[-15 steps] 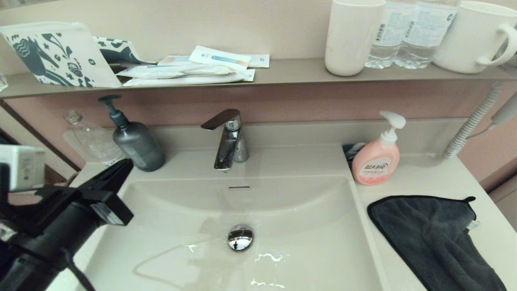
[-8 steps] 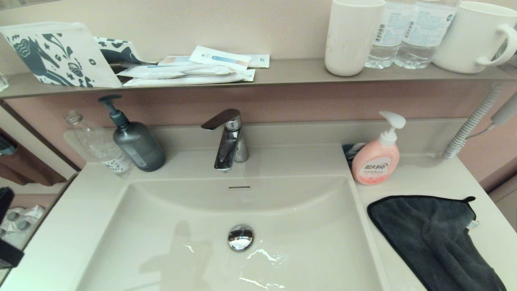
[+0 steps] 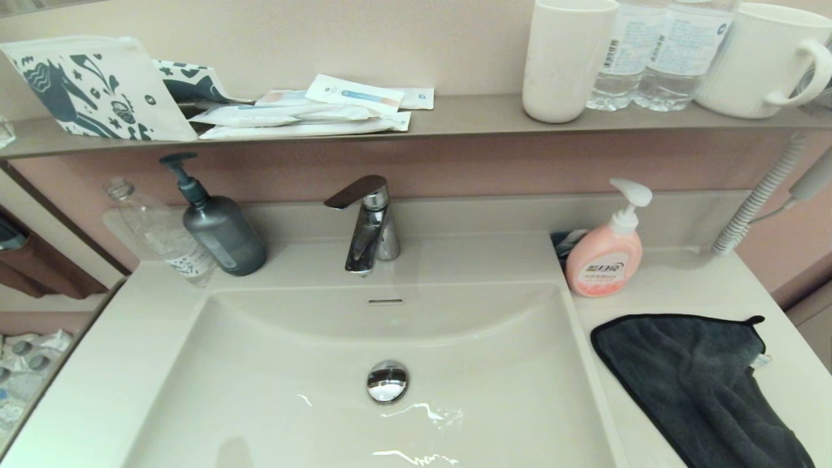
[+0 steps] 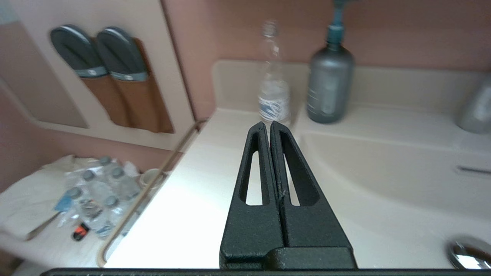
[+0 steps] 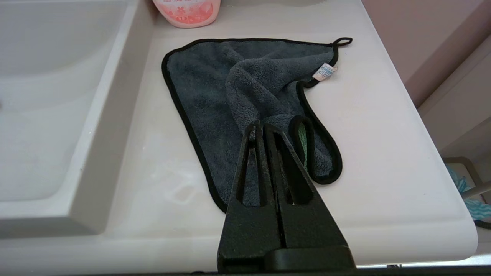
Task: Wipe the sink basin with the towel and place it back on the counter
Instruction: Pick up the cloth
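Note:
The dark grey towel [image 3: 695,383] lies crumpled on the right wing of the cream counter [image 3: 682,286], beside the sink basin [image 3: 312,364], whose chrome drain plug [image 3: 387,381] shows water streaks close by. Neither arm shows in the head view. In the right wrist view my right gripper [image 5: 261,128] is shut and empty, held above the near part of the towel [image 5: 215,84]. In the left wrist view my left gripper [image 4: 266,126] is shut and empty above the left counter wing [image 4: 184,199], at the basin's [image 4: 383,180] left rim.
A chrome tap [image 3: 367,224] stands behind the basin. A grey pump bottle [image 3: 218,227] and a clear bottle [image 3: 159,234] are at the back left, a pink soap dispenser [image 3: 608,253] at the back right. The wall shelf [image 3: 455,117] holds cups, bottles and packets.
The left arm has drawn back out of the head view to the left, uncovering the counter's left wing. The towel has not moved.

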You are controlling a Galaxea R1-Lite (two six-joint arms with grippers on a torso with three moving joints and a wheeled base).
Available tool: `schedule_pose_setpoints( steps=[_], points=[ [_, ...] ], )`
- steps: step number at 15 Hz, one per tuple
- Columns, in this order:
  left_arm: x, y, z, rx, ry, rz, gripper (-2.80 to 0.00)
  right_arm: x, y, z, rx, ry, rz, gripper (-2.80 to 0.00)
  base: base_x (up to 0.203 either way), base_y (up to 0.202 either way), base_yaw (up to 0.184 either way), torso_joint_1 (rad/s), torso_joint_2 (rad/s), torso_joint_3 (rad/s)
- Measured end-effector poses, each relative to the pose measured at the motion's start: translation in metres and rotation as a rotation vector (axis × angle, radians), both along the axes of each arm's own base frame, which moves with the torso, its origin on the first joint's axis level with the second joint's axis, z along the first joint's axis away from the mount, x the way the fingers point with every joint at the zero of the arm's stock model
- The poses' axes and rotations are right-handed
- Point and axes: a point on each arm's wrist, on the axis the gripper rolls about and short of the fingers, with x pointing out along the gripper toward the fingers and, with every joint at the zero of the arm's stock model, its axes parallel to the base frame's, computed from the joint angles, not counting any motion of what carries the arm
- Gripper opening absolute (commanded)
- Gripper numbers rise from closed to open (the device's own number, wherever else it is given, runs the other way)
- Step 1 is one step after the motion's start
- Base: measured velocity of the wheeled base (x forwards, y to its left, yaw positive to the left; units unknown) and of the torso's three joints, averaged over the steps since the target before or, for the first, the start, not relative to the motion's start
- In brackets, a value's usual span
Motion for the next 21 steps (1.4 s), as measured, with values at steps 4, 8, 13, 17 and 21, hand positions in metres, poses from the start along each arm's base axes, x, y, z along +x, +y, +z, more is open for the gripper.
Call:
schedule_pose_setpoints(
  steps=[4,8,13,17,21],
  points=[
    [-0.006,-0.002,-0.029,-0.074,0.011,-0.142,-2.80,0.000,0.000,0.000,0.000,0.000,-0.001,-2.80,0.000,0.000,0.000,0.000,0.00,0.000],
    [0.000,-0.006,-0.049,-0.125,0.066,-0.317,-2.80,0.000,0.000,0.000,0.000,0.000,0.000,-2.80,0.000,0.000,0.000,0.000,0.00,0.000],
    [0.001,-0.007,-0.063,-0.138,0.181,-0.336,-2.80,0.000,0.000,0.000,0.000,0.000,0.000,-2.80,0.000,0.000,0.000,0.000,0.00,0.000],
    [0.001,-0.007,-0.068,-0.166,0.228,-0.336,-2.80,0.000,0.000,0.000,0.000,0.000,0.000,-2.80,0.000,0.000,0.000,0.000,0.00,0.000],
    [0.001,-0.007,-0.068,-0.172,0.227,-0.337,-2.80,0.000,0.000,0.000,-0.013,0.000,0.001,-2.80,0.000,0.000,0.000,0.000,0.00,0.000]
  ],
)
